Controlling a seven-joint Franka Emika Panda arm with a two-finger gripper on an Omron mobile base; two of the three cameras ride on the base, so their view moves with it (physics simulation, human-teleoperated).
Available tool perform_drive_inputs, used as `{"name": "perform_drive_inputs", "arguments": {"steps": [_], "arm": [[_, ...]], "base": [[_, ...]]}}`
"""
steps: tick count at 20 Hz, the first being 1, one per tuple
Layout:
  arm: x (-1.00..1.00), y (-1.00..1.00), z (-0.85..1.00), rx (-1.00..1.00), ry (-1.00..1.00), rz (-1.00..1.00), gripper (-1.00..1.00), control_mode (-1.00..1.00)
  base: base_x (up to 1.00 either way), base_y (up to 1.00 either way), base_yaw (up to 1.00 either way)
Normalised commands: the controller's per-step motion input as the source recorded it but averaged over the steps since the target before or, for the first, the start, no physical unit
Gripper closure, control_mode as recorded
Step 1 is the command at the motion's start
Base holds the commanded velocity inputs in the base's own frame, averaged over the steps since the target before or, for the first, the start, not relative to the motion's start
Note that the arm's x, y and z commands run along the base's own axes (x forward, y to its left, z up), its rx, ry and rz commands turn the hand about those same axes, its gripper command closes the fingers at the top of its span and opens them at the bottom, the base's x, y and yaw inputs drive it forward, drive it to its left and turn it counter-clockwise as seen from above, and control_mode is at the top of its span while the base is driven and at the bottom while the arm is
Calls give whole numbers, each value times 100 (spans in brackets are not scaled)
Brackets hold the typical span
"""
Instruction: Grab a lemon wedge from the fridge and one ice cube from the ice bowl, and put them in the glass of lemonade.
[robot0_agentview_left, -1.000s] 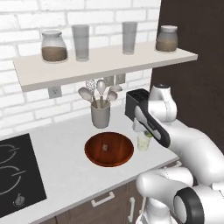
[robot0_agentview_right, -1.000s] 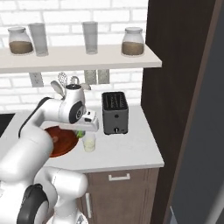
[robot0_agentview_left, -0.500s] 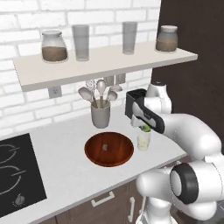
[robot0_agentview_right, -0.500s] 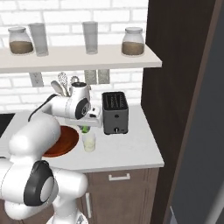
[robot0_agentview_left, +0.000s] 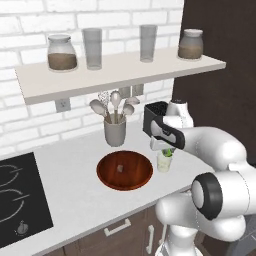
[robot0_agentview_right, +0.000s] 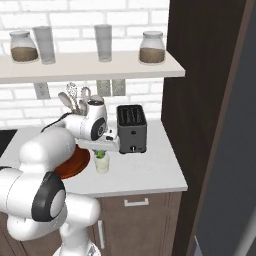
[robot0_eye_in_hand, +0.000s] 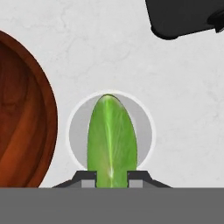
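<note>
Hand view looks straight down on the glass of lemonade (robot0_eye_in_hand: 111, 133), a round clear rim on the pale desk (robot0_eye_in_hand: 131, 52). The lemon wedge (robot0_eye_in_hand: 112, 140), bright yellow-green and long, covers the middle of that rim; its lower end sits between the two dark tips of the tool (robot0_eye_in_hand: 111, 176), which pinch it from either side. At 9 o'clock from the glass curves the reddish-brown rim of the ice bowl (robot0_eye_in_hand: 24, 118), just beside the glass but apart from it. At 1 o'clock, well apart, is a corner of the black toaster (robot0_eye_in_hand: 183, 17).

In the left base view the tool (robot0_agentview_left: 166, 150) hangs directly over the glass of lemonade (robot0_agentview_left: 164, 163), with a green scrap of the lemon wedge (robot0_agentview_left: 167, 152) showing at the rim; whether the wedge touches the liquid cannot be told. The ice bowl (robot0_agentview_left: 124, 170) lies at 9 o'clock from the glass, and a single pale ice cube (robot0_agentview_left: 120, 168) rests near its centre. At 12 o'clock from the bowl stands a grey utensil cup (robot0_agentview_left: 115, 132) full of spoons. Above, a wall shelf (robot0_agentview_left: 120, 70) carries two brown-filled jars and two tall grey glasses. A black hob (robot0_agentview_left: 20, 200) sits at the desk's 9 o'clock edge.

In the right base view the tool (robot0_agentview_right: 100, 151) sits over the glass of lemonade (robot0_agentview_right: 102, 163), with the toaster (robot0_agentview_right: 132, 128) at 1 o'clock from it.
</note>
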Motion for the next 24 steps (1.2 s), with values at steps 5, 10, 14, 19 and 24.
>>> {"name": "perform_drive_inputs", "arguments": {"steps": [5, 10, 14, 19, 24], "arm": [[18, 0, 0, 0, 0, 0, 100, -100], [15, 0, -2, 0, 0, 0, 100, -100], [0, 0, -10, 0, 0, 0, 100, -100], [0, 0, 0, 0, 0, 0, 100, -100], [0, 0, 0, 0, 0, 0, -100, -100]], "base": [[0, 0, 0], [0, 0, 0], [0, 0, 0], [0, 0, 0], [0, 0, 0]]}}
